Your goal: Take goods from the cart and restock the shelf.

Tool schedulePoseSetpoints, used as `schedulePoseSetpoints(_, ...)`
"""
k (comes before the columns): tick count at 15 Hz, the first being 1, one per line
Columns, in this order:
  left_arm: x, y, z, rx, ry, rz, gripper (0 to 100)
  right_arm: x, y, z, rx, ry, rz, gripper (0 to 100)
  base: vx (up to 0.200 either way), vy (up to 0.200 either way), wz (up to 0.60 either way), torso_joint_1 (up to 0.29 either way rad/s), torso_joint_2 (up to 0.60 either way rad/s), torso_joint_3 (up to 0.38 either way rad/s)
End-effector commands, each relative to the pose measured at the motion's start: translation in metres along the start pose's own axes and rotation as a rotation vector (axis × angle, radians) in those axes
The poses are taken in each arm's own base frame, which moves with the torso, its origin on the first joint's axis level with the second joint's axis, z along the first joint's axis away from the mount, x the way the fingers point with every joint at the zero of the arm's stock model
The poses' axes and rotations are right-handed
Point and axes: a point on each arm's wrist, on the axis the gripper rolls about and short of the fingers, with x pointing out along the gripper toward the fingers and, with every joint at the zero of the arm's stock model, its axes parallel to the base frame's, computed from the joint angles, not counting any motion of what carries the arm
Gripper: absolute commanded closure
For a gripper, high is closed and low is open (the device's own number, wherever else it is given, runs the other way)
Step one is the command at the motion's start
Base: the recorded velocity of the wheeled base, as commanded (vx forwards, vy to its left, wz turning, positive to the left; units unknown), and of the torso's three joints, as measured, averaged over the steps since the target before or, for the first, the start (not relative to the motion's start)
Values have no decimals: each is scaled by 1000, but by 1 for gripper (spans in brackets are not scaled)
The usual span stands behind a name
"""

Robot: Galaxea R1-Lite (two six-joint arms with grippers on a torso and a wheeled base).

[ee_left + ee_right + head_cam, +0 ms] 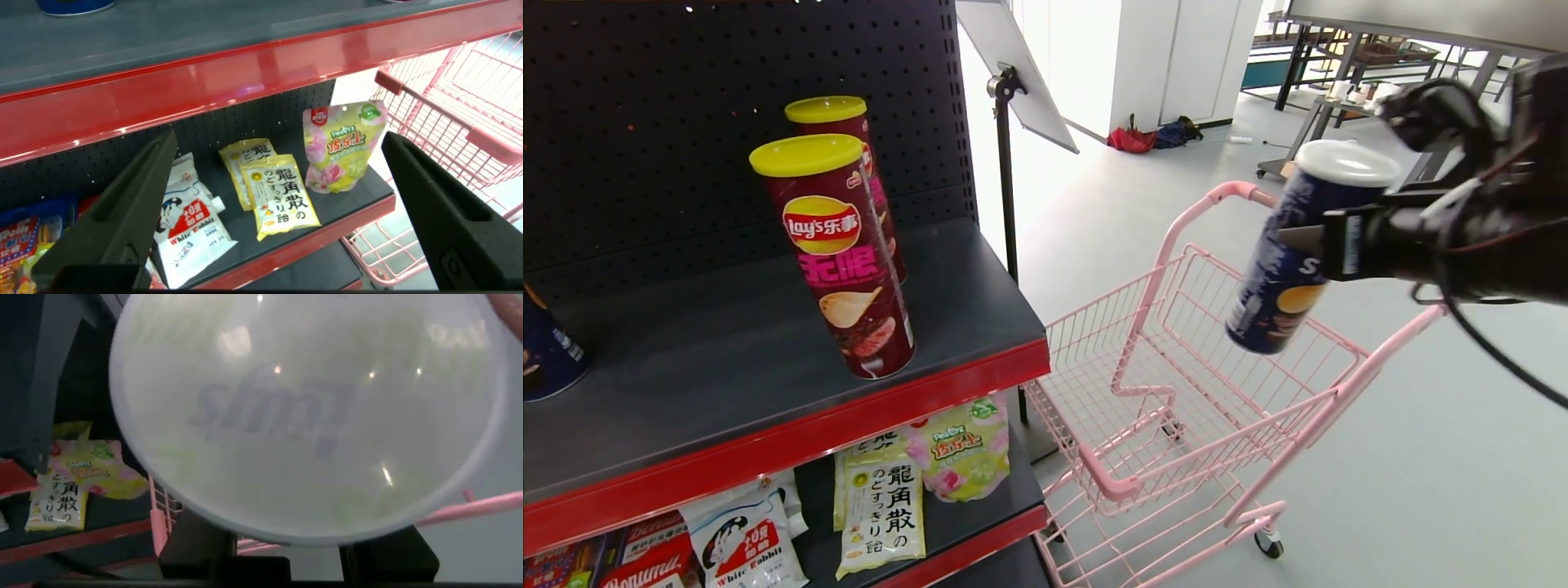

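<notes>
My right gripper [1327, 238] is shut on a dark blue chip can [1286, 269] with a white lid [306, 408], held tilted in the air above the pink cart [1176, 392]. The cart basket looks empty. On the grey top shelf [727, 351] stand two maroon chip cans with yellow lids, one in front [837, 253] and one behind [849, 131]. Another dark blue can [547, 347] sits at the shelf's left edge. My left gripper [278, 212] is open, facing the lower shelf with its snack bags [278, 200].
The shelf has a red front lip [792, 433] and a black pegboard back [686, 98]. A white panel on a stand [1013, 73] rises between shelf and cart. Open grey floor [1421, 457] lies to the right; tables [1364, 65] stand far behind.
</notes>
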Motion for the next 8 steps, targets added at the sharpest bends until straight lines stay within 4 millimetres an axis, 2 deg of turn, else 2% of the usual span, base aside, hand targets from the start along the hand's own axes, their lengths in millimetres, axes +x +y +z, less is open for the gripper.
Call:
schedulePoseSetpoints(1, 0, 0, 0, 0, 0, 0, 0, -117, -27, -18, 8, -92, -75, 100, 0, 0, 0, 0, 0, 0)
schedulePoseSetpoints(3, 0, 0, 0, 0, 0, 0, 0, -149, -38, -48, -62, -57, -155, 100, 0, 0, 0, 0, 0, 0)
schedulePoseSetpoints(4, 0, 0, 0, 0, 0, 0, 0, -179, -45, -76, -72, -26, -180, 100, 0, 0, 0, 0, 0, 0)
schedulePoseSetpoints(6, 0, 0, 0, 0, 0, 0, 0, -196, -49, -98, -68, -27, -237, 100, 0, 0, 0, 0, 0, 0)
schedulePoseSetpoints(8, 0, 0, 0, 0, 0, 0, 0, -201, -51, -103, -64, -27, -271, 100, 0, 0, 0, 0, 0, 0)
